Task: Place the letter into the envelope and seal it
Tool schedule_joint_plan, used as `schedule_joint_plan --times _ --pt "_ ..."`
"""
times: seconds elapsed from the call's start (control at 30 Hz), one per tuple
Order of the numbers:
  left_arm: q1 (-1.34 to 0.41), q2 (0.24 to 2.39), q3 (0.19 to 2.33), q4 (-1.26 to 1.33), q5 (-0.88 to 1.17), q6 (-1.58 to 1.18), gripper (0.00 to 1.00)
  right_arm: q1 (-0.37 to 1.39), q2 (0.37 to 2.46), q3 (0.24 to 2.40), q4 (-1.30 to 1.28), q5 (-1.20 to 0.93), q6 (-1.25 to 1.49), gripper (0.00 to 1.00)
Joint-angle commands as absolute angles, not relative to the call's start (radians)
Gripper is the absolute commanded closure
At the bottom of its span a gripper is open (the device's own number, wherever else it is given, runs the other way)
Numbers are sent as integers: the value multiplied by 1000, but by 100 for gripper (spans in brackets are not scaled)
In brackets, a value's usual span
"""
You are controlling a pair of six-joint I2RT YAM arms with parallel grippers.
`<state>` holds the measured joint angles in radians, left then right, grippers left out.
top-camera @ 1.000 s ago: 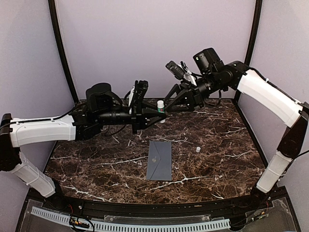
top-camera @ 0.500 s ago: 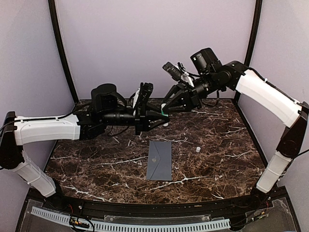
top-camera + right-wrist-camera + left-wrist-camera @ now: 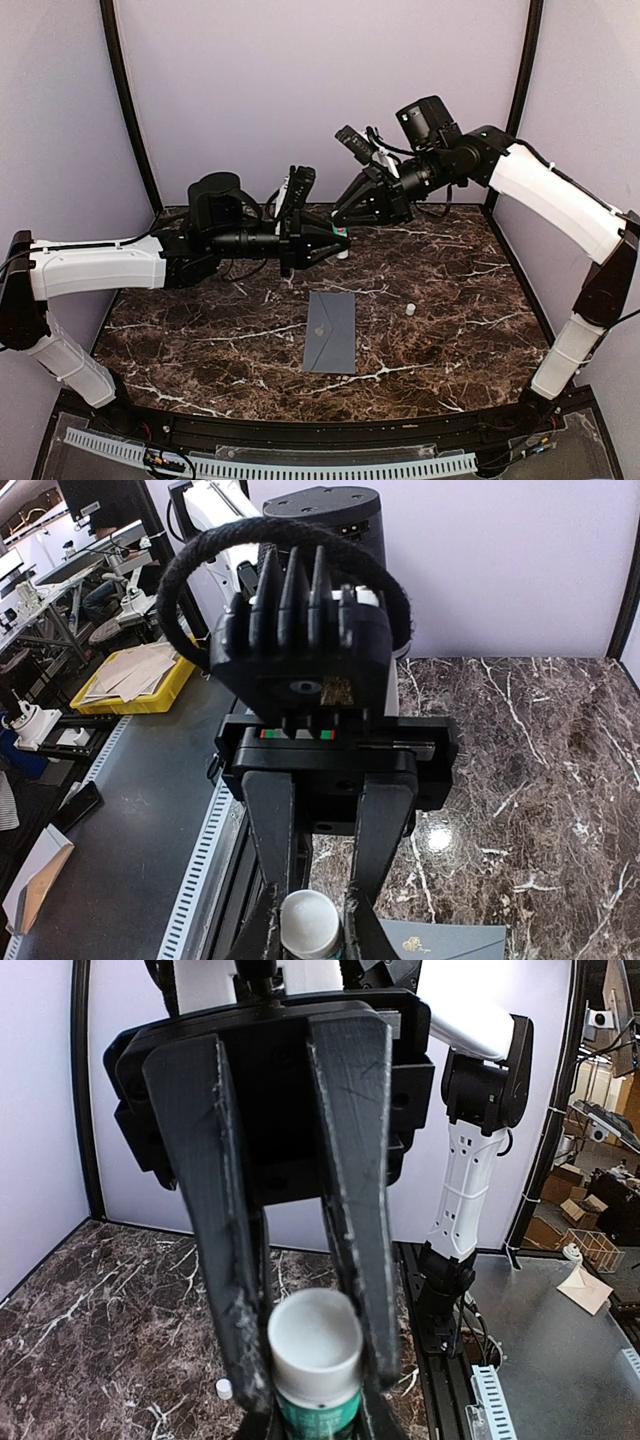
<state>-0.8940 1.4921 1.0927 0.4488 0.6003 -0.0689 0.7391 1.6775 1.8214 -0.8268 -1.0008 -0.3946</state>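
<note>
Left gripper [image 3: 338, 240] is clamped on a green glue stick [image 3: 314, 1345], held aloft. Right gripper [image 3: 345, 218] pinches its white cap. Envelope [image 3: 331, 331]: slate grey-blue, pale emblem, lying flat at the centre of the marble table [image 3: 200, 340], beneath the grippers.

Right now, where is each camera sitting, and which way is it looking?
Top external: high behind the bases, looking down at the table; left arm and right arm show.
Left wrist: looks along the left end effector holding a white-capped tube; right arm beyond.
Right wrist: looks along the right end effector at the left arm.
Shared: both wrists show the tube; top and right wrist, the envelope.
</note>
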Motion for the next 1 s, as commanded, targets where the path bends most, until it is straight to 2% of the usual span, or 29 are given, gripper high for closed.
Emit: schedule_joint_plan --times 0.0,0.13,0.3,0.43,0.77,0.97 --pt "-891 1473 1100 529 573 -69 89 736 1643 1826 -801 -989 -335 95" --pt "-891 1483 1101 541 579 -81 81 709 1635 1827 -781 -1010 -297 97" --pt "-891 1498 1103 560 593 -96 66 666 1622 1817 -742 -1045 -245 98" --pt "-891 1514 1105 579 595 -113 62 640 1616 1810 -715 -1075 -211 98" --pt "-891 1564 1121 644 574 -171 60 628 1611 1791 -683 -1106 -179 98" --pt "-891 1593 1145 658 585 -195 74 617 1601 1779 -672 -1108 -172 98"
